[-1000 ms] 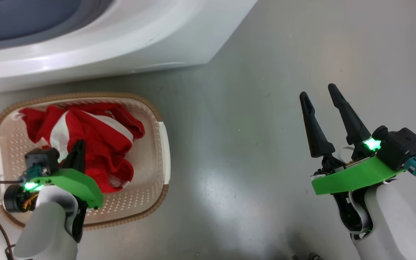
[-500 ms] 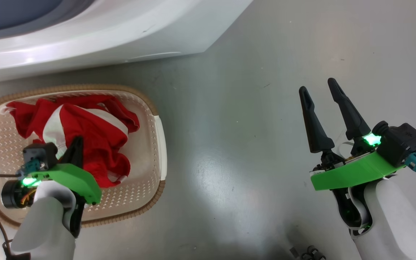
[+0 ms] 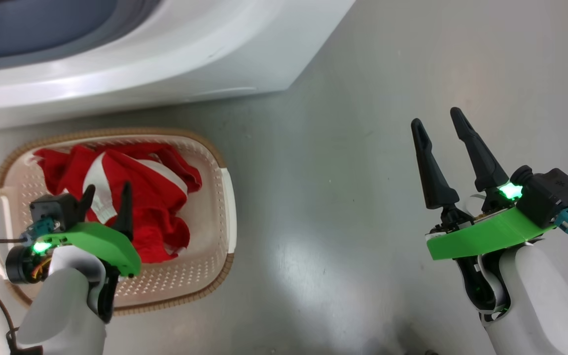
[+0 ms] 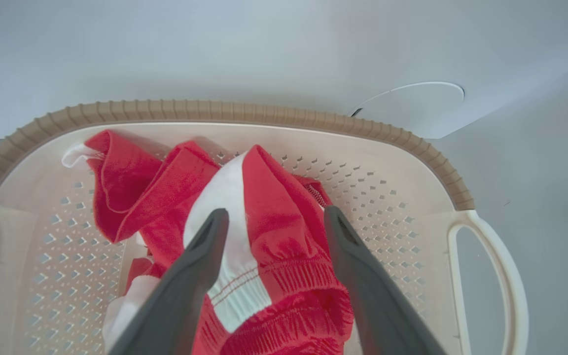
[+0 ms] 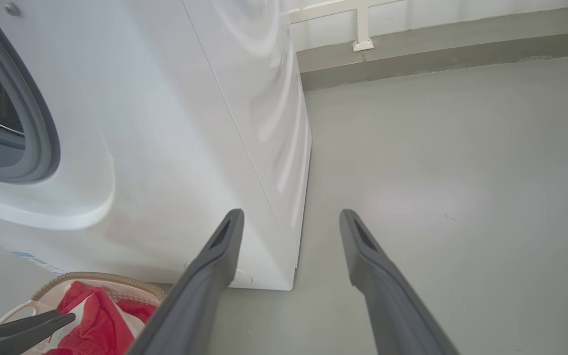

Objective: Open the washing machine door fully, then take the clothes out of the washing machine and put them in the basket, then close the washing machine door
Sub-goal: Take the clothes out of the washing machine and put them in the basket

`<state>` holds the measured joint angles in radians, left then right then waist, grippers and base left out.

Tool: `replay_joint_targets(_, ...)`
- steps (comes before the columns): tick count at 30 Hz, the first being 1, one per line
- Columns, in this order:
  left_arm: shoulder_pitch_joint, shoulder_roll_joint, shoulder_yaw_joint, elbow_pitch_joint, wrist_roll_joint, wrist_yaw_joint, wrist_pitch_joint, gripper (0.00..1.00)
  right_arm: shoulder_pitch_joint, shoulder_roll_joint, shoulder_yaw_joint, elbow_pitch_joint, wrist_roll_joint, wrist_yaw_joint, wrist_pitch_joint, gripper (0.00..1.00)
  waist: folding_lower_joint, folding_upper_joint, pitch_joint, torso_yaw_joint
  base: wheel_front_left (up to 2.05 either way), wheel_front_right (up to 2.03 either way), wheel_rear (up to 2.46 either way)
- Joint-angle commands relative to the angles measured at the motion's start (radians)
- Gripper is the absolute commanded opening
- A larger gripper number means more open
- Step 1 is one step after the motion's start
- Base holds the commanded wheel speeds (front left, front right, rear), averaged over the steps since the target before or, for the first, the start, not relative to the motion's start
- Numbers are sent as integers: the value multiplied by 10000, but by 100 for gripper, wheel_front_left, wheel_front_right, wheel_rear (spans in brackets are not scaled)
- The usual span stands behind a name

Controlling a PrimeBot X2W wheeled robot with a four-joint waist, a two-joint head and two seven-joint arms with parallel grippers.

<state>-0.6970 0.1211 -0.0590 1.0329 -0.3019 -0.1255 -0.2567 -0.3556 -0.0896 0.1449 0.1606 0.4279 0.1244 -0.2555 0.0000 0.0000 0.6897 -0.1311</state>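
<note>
While the left gripper (image 3: 108,188) hangs over the basket (image 3: 228,207), its fingers spread to either side of the red-and-white clothes (image 3: 156,197) and seemingly clear of them, the garments rest inside, just before the washing machine (image 3: 165,69) for a short transfer. Right gripper (image 3: 436,118), fingers also spread, hovers empty above bare floor (image 3: 338,197).

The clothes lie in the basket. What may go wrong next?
1. The left hand is open, with its fingers on either side of the clothes; lifting may snag the fabric and drag it out of the basket.
2. The basket stands close to the washing machine; an arm moving there may bump it.
</note>
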Motion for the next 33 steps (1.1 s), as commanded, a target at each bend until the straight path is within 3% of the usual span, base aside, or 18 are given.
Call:
replay_joint_targets(1, 395, 296, 233, -194, -81, -52, -51, 100, 235, -59, 162, -180, -105, 63, -63, 100, 0, 0, -253, 80, 0, 0, 0)
replay_joint_targets(15, 1529, 95, 560, -1615, -360, -52, -51, 100, 795, -319, 58, 30, -116, 63, -63, 100, 0, 0, -2126, 407, 0, 0, 0)
replay_joint_targets(33, 3296, -152, 1175, -4336, 344, -52, -51, 100, 1918, -493, -160, 141, -53, 63, -63, 100, 0, 0, -4076, 594, 0, 0, 0)
